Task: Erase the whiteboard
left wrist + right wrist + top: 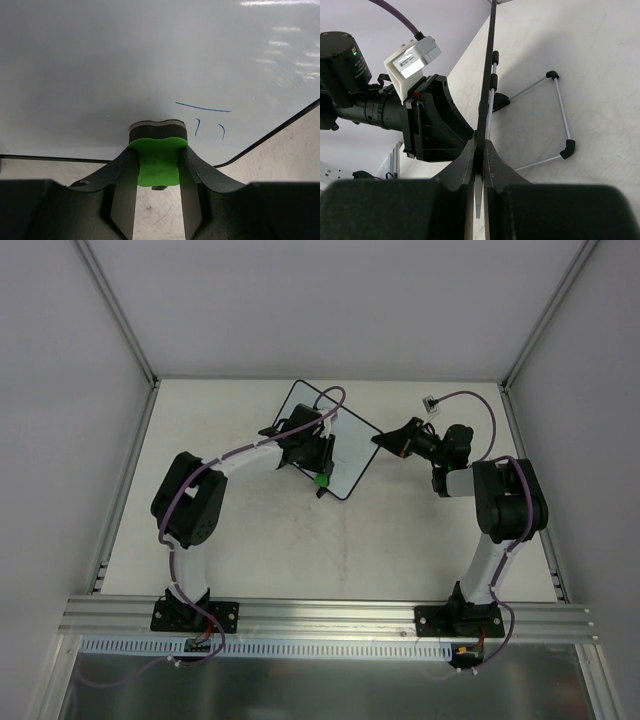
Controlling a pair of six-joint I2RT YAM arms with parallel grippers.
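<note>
The whiteboard [350, 455] stands propped at the back middle of the table, its white face [125, 65] filling the left wrist view. A few thin blue marks [202, 107] remain near its lower edge. My left gripper [320, 472] [157, 150] is shut on a green eraser [157, 162] [322, 480], whose dark felt end presses against the board just left of the marks. My right gripper [383, 440] [481, 147] is shut on the board's right edge [488, 75], seen edge-on.
A wire stand [560, 120] with black corner pieces rests on the table behind the board. The left arm's wrist and camera [415, 60] sit close on the board's other side. The right arm's small white wrist camera is back right. Walls and frame posts enclose the table.
</note>
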